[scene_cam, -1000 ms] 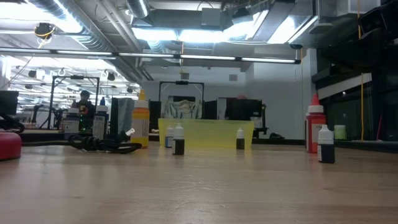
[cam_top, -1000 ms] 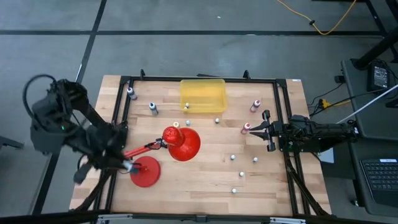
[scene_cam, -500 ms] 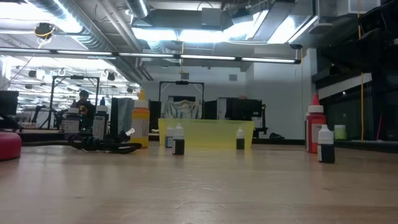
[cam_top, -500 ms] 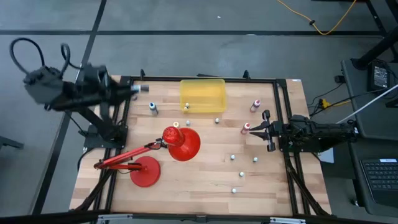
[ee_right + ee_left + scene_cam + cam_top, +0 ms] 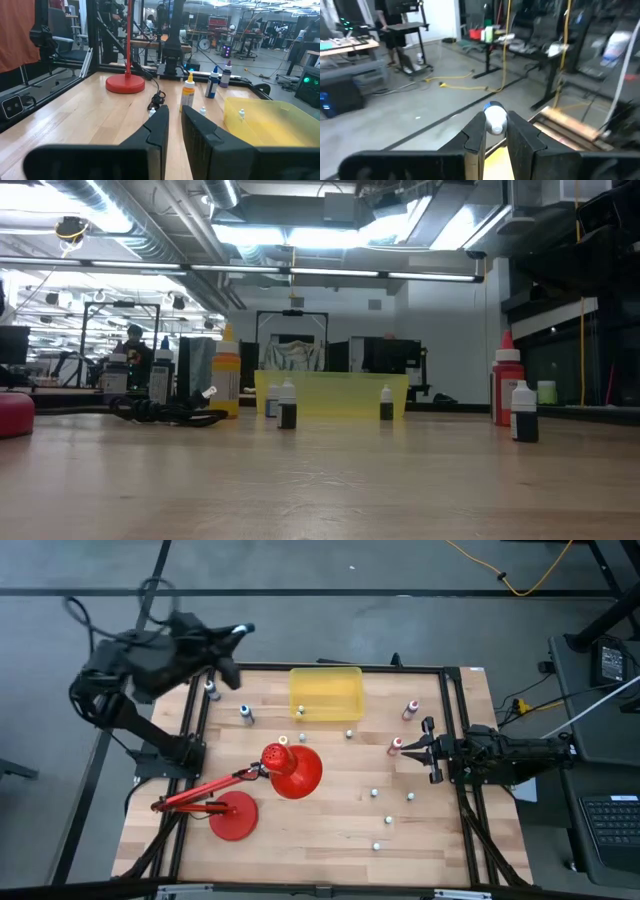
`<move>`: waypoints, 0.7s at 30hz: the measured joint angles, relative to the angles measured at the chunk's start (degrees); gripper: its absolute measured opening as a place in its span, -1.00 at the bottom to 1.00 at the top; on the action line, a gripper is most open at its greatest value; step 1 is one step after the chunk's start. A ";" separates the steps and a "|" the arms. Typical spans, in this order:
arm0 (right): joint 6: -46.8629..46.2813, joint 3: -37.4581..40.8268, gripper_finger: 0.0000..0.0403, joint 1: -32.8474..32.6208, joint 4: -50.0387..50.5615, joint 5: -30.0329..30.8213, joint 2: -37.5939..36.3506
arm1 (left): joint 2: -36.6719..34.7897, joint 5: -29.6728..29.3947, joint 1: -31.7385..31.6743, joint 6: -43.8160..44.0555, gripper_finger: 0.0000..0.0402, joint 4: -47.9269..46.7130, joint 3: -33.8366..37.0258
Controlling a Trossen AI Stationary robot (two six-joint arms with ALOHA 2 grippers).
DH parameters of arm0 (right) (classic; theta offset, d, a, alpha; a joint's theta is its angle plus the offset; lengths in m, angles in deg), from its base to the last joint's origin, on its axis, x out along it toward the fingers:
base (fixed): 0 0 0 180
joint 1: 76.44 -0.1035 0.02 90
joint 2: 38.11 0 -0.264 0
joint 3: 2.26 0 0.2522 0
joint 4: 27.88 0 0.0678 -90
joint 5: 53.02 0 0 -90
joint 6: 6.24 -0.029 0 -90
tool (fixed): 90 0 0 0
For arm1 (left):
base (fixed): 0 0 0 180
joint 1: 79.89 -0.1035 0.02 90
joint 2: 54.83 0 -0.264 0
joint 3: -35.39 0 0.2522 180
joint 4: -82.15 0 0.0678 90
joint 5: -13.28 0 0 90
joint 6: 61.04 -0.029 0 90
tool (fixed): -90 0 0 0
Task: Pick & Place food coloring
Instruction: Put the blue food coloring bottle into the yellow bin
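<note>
On the wooden table (image 5: 330, 825), a red lamp (image 5: 290, 770) sits mid-left: round base at front-left, thin jointed arm, cone shade near centre. Translucent yellow bin (image 5: 325, 692) at the far edge, rectangular, soft-walled; low view shows it behind two dark small bottles. Black metal frame (image 5: 455, 720) rims the table. Plank top, pale, smooth.

Food coloring bottles (image 5: 375, 793) scattered: tiny white-capped ones right of centre and toward the front, two pink ones (image 5: 409, 710) near the right rail, a blue one (image 5: 245, 714) left of the bin, another at the far-left corner by the frame. One small bottle seems to lie inside the bin, near its front-left corner.

Left gripper (image 5: 238, 632) raised beyond the far-left corner, off the table edge, well apart from the bin. Left wrist view: its fingers (image 5: 475, 137) pinch a small bottle (image 5: 495, 119), white cap with a blue rim poking up between the tips; floor and room behind it.

Right gripper (image 5: 422, 750) rests low at the right rail, fingers slightly open, empty; one pink bottle just beside its tip. Right wrist view looks across the table to the lamp base, some taller bottles and the bin.
</note>
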 joint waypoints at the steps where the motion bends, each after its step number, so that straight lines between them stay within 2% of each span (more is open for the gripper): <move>1: 0.00 0.00 -0.72 -0.01 0.00 0.00 -0.01 | 0.88 1.19 -1.36 -0.46 -0.74 -0.50 0.00; 11: 0.00 0.01 -0.72 -0.02 0.01 0.00 0.00 | 10.11 18.37 -14.56 -1.75 -0.74 -2.57 0.07; 21: 0.00 0.01 -0.72 0.01 0.01 0.00 0.01 | 19.84 33.53 -21.91 -3.99 -0.74 -2.13 0.07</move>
